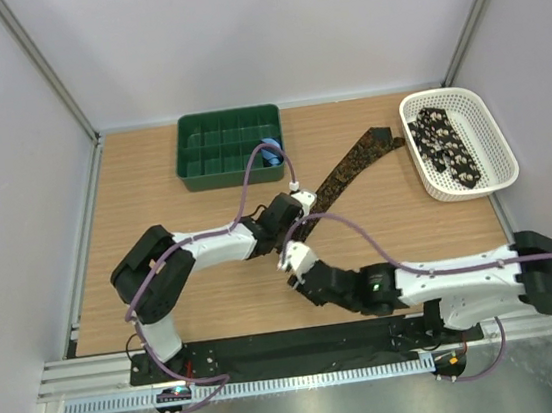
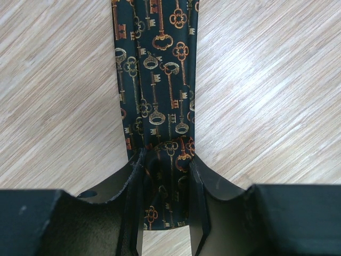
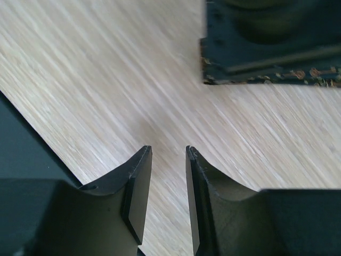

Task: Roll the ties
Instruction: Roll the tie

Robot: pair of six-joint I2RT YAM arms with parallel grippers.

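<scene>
A dark brown tie with an orange key pattern lies diagonally on the wooden table, its wide end near the basket. My left gripper is at its narrow near end. In the left wrist view the tie runs away from me, and its end sits pinched edgewise between the jaws of the left gripper. My right gripper is just in front of the left one. It shows open and empty over bare wood in the right wrist view. A second, black tie with pale spots lies in the white basket.
A white basket stands at the back right. A green compartment tray at the back holds a small blue striped roll. The left gripper's body and the tie's edge fill the right wrist view's top right. Pale walls enclose the table.
</scene>
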